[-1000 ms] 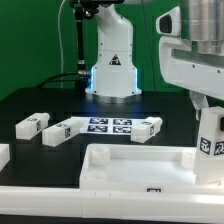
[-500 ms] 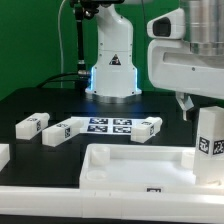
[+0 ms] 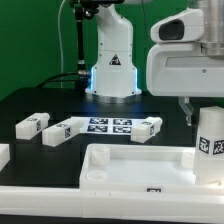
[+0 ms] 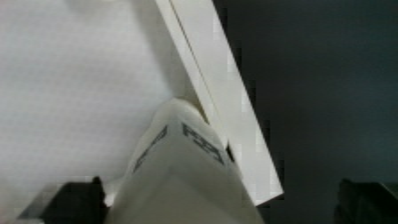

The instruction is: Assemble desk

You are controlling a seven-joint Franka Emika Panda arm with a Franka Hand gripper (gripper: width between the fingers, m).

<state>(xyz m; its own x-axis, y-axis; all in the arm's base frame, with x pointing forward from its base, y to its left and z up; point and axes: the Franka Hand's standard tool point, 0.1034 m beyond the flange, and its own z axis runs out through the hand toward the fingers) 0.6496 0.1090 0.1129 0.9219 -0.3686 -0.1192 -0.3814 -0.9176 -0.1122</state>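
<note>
The white desk top (image 3: pixel 120 166) lies at the front with its rim up. One white leg block (image 3: pixel 209 146) stands upright in its corner at the exterior view's right. My gripper (image 3: pixel 207 108) is open just above that leg, and one dark finger (image 3: pixel 186 108) hangs beside the leg's top. In the wrist view the leg (image 4: pixel 187 170) rises between my two widely spread fingers (image 4: pixel 71 200), with my gripper (image 4: pixel 221 205) around it but not touching, and the desk top (image 4: pixel 80 80) lies below. Three loose legs (image 3: pixel 32 125) (image 3: pixel 60 131) (image 3: pixel 148 127) lie on the black table behind.
The marker board (image 3: pixel 108 125) lies flat between the loose legs, in front of the robot base (image 3: pixel 112 70). Another white part (image 3: pixel 3 155) shows at the exterior view's left edge. A white ledge (image 3: pixel 60 205) runs along the front.
My gripper has opened around the upright leg, which stays standing in the desk top's corner. Nothing else has moved.
</note>
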